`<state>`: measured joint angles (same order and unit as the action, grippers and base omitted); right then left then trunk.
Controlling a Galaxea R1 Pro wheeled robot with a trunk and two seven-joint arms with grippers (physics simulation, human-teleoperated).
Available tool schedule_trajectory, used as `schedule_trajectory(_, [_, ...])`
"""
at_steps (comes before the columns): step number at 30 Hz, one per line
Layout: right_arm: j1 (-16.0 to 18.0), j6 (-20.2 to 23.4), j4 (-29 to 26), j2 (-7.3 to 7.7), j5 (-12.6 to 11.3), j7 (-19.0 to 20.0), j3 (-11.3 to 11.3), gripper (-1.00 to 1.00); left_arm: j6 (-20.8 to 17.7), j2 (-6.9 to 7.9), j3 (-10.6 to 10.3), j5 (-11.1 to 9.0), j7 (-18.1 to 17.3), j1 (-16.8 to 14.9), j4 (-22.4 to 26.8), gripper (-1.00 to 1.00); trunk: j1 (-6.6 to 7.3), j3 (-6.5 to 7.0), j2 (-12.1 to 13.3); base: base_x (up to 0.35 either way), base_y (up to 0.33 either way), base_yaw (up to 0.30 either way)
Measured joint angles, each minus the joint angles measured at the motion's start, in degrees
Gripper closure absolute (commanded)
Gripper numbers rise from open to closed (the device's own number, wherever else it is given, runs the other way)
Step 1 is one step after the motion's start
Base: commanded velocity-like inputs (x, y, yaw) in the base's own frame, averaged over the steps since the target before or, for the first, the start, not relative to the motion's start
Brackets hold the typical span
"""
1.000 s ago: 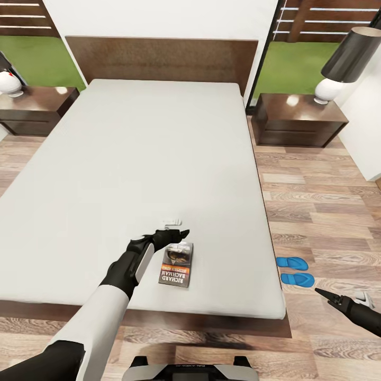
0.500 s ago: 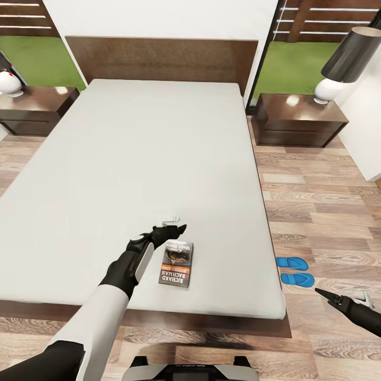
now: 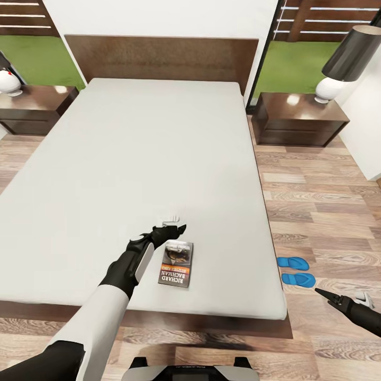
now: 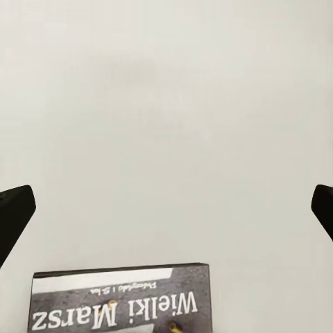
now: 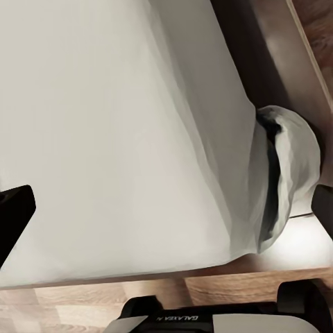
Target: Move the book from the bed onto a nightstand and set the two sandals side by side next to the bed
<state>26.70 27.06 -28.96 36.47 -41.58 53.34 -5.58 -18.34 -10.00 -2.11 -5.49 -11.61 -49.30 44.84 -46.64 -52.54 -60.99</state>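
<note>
Sandals [image 3: 296,270] lay side by side on the floor at the bed's [image 3: 159,159] 4 o'clock corner: done. The book [image 3: 175,264] lay unmoved on the mattress, at 6 o'clock from the left gripper [image 3: 173,228], jaws wide. Right gripper [image 3: 321,292] state: open, empty.

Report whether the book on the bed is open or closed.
Closed: the book lies flat on the bed, cover up, title showing; no pages spread.

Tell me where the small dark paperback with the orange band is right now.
In the head view the small dark paperback lies flat on the light grey mattress near its foot edge, just beside the left gripper.
</note>
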Motion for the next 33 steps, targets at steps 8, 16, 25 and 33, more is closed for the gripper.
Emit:
schedule_trajectory(8, [0.0, 0.0, 0.0, 0.00, 0.0, 0.0, 0.0, -1.00, 0.0, 0.00, 0.0, 0.0, 0.0, 0.0, -0.1, -1.00, -0.43, -0.35, -0.8, 0.000, 0.000, 0.000])
schedule_trajectory(16, [0.0, 0.0, 0.0, 0.00, 0.0, 0.0, 0.0, -1.00, 0.0, 0.00, 0.0, 0.0, 0.0, 0.0, -0.2, -1.00, -1.10, -0.90, -2.0, 0.000, 0.000, 0.000])
schedule_trajectory(25, [0.0, 0.0, 0.0, 0.00, 0.0, 0.0, 0.0, -1.00, 0.0, 0.00, 0.0, -0.1, 0.0, 0.0, -0.2, -1.00, -1.53, -1.25, -2.8, 0.000, 0.000, 0.000])
schedule_trajectory(33, [0.0, 0.0, -0.1, 0.00, 0.0, 0.0, 0.0, -1.00, 0.0, 0.00, 0.0, 0.0, 0.0, 0.0, -0.2, -1.00, -1.98, -1.62, -3.6, 0.000, 0.000, 0.000])
